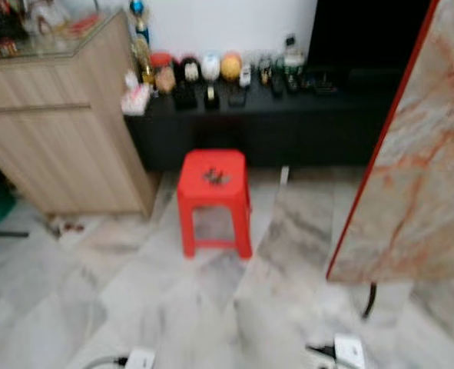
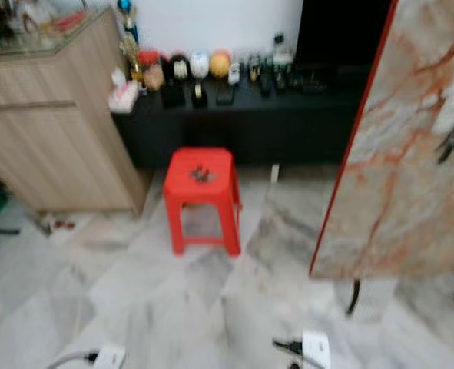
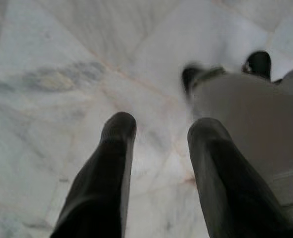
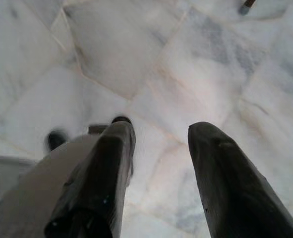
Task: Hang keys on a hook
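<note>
Ahead, keys [image 1: 215,177] atop red stool [image 1: 213,201]; left gripper [image 3: 158,126], right gripper [image 4: 158,130] parted, empty.

Blurry: what looks like keys [image 2: 200,174] on red stool [image 2: 201,198].

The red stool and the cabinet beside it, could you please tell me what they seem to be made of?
The red stool looks like moulded plastic: one uniform glossy red, seat and legs apparently a single piece. A small dark object, possibly the keys, lies on its seat. The cabinet looks like light wood or wood-effect laminate, with a pale streaked grain and matte finish; the blur leaves open which.
</note>
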Robot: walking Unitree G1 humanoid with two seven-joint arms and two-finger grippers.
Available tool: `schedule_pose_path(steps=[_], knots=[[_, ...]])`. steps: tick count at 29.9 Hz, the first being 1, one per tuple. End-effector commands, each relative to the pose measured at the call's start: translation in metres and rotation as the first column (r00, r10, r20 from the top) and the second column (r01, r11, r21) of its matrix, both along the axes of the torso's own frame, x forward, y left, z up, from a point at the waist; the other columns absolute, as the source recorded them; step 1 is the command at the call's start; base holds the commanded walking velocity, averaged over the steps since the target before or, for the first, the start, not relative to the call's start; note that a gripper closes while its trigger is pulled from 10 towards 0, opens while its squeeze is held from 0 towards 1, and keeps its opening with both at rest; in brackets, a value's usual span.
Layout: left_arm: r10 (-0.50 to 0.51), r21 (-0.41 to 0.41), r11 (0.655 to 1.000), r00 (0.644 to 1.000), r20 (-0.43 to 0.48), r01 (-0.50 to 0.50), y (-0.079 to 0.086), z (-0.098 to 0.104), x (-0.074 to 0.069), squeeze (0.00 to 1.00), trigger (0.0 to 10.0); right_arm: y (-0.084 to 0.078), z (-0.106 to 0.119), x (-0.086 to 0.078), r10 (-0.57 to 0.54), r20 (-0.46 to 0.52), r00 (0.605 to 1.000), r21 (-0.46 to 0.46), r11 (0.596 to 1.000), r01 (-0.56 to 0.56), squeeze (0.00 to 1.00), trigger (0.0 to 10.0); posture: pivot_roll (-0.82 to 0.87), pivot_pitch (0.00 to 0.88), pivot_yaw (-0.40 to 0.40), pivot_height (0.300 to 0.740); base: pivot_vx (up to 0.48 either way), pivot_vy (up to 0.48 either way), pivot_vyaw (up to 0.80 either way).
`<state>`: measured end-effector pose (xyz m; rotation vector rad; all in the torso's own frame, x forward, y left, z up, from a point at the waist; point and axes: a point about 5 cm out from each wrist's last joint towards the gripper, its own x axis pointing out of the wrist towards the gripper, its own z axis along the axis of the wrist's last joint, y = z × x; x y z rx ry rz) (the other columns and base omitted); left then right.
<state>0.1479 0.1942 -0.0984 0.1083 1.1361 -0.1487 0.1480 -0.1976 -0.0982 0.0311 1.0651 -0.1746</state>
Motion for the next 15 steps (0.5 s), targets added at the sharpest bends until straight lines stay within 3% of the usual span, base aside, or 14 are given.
schedule_pose_path(steps=[1,15], knots=[[0.003,0.011,1.000,1.000,0.002,-0.003,0.0053,0.0012,0.0012,0.00,10.0,0.0073,-0.0004,0.0013,0.007,0.007,1.000,0.014,1.000,-0.007,0.00,10.0,-0.16,0.056,0.047,0.740,0.000,0.345,0.00],[0.011,0.008,1.000,1.000,0.001,-0.011,0.0048,0.0011,0.0013,0.00,10.0,0.0051,-0.0002,0.0012,-0.001,0.006,1.000,0.008,1.000,0.001,0.00,10.0,-0.15,0.057,0.041,0.740,0.000,0.332,0.00]])
